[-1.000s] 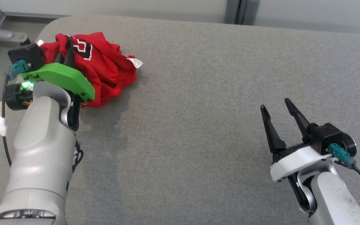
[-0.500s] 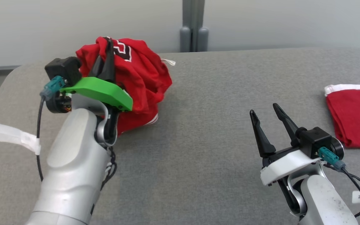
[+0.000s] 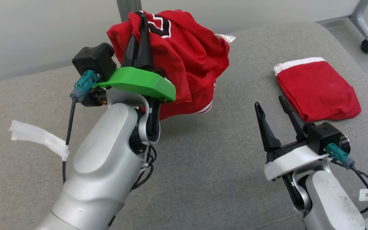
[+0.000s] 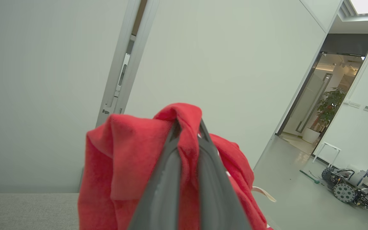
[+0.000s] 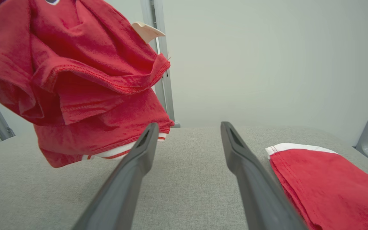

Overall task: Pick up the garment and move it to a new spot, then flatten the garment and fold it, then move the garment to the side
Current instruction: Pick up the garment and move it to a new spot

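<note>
I hold the red jersey [image 3: 190, 60] bunched in my left gripper [image 3: 143, 22] over the grey pad [image 3: 203, 166].
My right gripper [image 3: 269, 101] gapes empty, a folded red garment [image 3: 318, 89] just beside it.

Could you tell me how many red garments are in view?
2: a bunched garment pinched in the left gripper, and a folded garment lying by the right gripper.

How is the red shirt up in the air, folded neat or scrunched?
Scrunched. The red cloth jersey hangs in wrinkly bunches, white tag sticking out.
</note>
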